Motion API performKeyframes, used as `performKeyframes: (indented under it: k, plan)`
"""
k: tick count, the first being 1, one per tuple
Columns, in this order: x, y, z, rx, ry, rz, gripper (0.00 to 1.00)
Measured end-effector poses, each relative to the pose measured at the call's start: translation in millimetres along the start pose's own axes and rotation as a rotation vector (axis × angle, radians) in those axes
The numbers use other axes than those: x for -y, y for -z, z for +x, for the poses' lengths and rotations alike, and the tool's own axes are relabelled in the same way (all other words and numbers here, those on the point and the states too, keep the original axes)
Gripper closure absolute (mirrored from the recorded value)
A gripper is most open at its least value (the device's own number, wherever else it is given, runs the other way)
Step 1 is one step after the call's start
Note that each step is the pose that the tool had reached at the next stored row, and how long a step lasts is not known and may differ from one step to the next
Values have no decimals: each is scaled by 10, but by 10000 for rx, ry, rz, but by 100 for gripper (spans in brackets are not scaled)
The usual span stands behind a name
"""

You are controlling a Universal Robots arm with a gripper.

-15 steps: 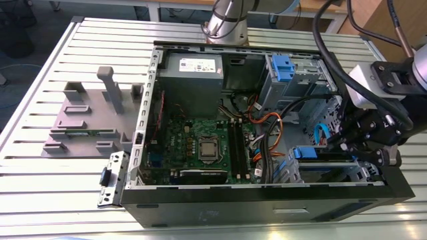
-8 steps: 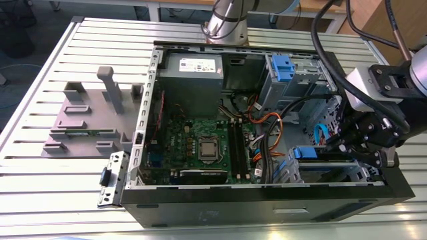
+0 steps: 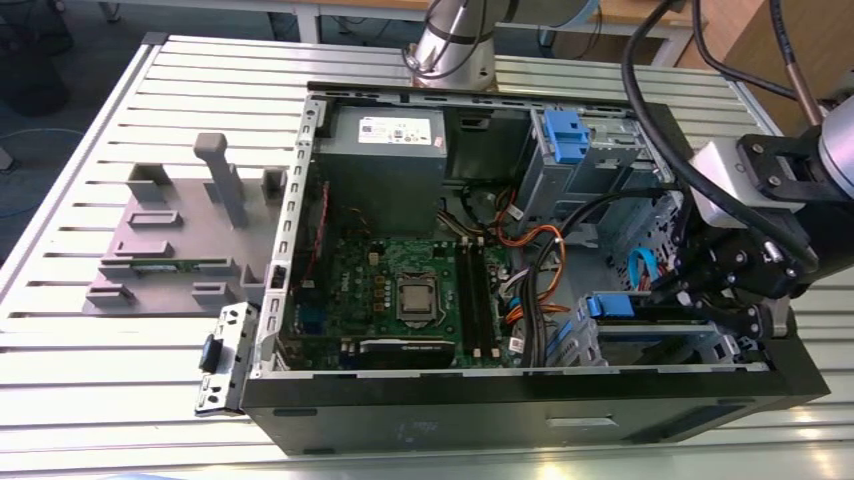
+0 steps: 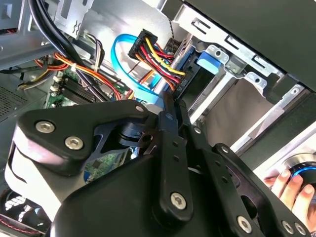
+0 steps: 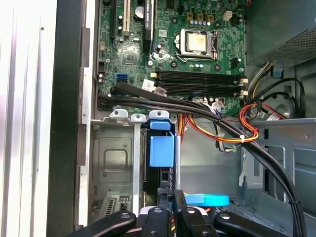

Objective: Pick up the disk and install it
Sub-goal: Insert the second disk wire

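Note:
The disk stands on edge in a slot of the metal drive cage (image 5: 113, 158) at the case's front corner. Its blue bracket (image 5: 162, 150) shows at the slot's mouth, and again as a blue piece (image 3: 617, 305) in the exterior view and as a blue tab (image 4: 208, 61) in the second wrist view. My gripper (image 3: 674, 292) hangs right over that bay. Its two black fingers (image 4: 170, 116) are nearly shut, most likely with something thin between them. The tips (image 5: 172, 195) sit close to the bracket's end; I cannot tell if they touch it.
Red, yellow and orange power wires (image 4: 158, 54) and a blue data cable (image 4: 121, 59) cross beside the bay. The motherboard (image 3: 400, 290), a grey power-supply box (image 3: 387, 130) and another blue bracket (image 3: 567, 135) lie in the case. A grey stand (image 3: 187, 230) sits outside. Fingers of a hand (image 4: 291, 187) show.

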State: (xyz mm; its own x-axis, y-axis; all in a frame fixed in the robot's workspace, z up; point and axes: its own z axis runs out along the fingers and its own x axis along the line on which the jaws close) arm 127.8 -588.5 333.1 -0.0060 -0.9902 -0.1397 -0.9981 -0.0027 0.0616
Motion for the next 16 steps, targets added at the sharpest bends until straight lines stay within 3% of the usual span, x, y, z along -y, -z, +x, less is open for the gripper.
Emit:
performKeyframes:
  k: [16]
  plan:
    - [-6, -48, 25, 1, 1, 1, 84]
